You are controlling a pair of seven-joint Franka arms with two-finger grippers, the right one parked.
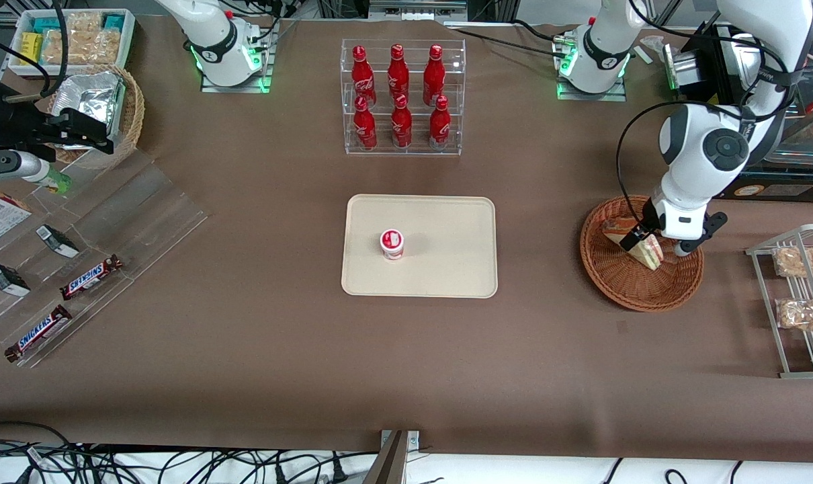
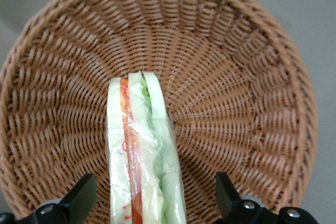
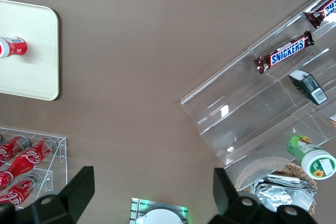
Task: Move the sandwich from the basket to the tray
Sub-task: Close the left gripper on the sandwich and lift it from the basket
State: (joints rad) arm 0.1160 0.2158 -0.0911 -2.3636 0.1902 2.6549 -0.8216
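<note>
So we see the gripper down over the basket, jaws spread wide, one finger on each flank of the sandwich, neither touching the wrap. The sandwich stands on edge in the basket, its long axis running straight away from the wrist, across the closing line, so we judge closing would pinch its broad faces. The tray lies in the middle of the table, holding a small red-lidded cup.
</note>
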